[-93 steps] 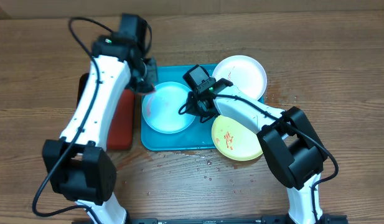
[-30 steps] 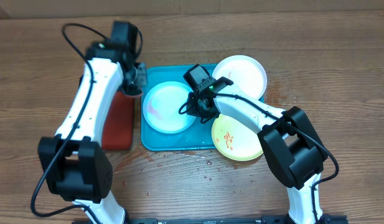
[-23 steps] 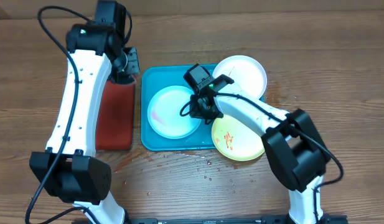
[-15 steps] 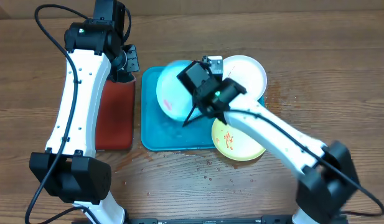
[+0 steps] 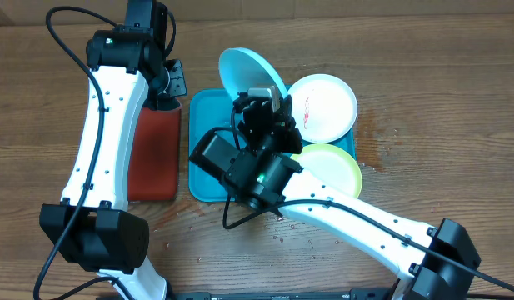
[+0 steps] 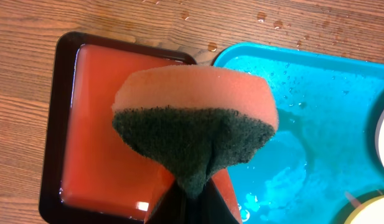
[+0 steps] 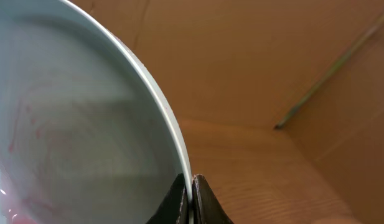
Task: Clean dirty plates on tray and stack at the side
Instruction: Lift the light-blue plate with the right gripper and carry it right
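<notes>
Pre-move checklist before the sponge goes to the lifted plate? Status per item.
1. Right gripper shut on the rim of the pale blue plate: ok.
2. Pale blue plate lifted clear of the blue tray and tilted: ok.
3. Sponge pinched in the left gripper: ok. It hangs over the red tray.
4. Plate face clean: not ok. The right wrist view shows pink smears inside.
5. Sponge touching the plate: not ok. They are well apart.
6. Yellow-green plate clean: cannot tell. The right arm covers part of it.
</notes>
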Robot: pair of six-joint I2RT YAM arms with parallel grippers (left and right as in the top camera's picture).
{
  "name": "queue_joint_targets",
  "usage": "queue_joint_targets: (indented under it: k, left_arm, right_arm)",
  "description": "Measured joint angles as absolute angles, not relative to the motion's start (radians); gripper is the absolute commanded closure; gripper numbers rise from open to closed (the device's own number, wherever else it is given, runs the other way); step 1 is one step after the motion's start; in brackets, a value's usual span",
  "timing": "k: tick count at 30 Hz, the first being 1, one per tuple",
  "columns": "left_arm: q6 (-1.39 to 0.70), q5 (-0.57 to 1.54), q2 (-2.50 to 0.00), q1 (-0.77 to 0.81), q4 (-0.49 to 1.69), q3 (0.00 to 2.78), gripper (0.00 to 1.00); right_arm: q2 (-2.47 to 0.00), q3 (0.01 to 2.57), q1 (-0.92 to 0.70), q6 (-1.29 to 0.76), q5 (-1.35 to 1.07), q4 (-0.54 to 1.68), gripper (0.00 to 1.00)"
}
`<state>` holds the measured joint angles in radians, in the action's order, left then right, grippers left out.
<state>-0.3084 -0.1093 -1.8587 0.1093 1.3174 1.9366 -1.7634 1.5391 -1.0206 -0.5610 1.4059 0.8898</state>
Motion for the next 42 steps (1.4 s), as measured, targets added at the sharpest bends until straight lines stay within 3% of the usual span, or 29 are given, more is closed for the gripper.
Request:
queue_joint_targets:
  k: [10,36,42]
  left_arm:
    - [-0.308,-0.109,-1.859,0.109,1.322,1.937,0.96]
    - [-0.308,-0.109,-1.859,0.109,1.326,1.937,0.96]
    - [-0.308,-0.109,-1.859,0.109,1.329,1.937,0.96]
  right_arm:
    - [-1.763,1.539,-1.028,-0.553,1.525,0.890,0.96]
    - [-1.763,1.539,-1.027,-0.552,1.533,0.890,0.96]
    - [-1.763,1.539,-0.989,-0.559,1.337,0.899,0.96]
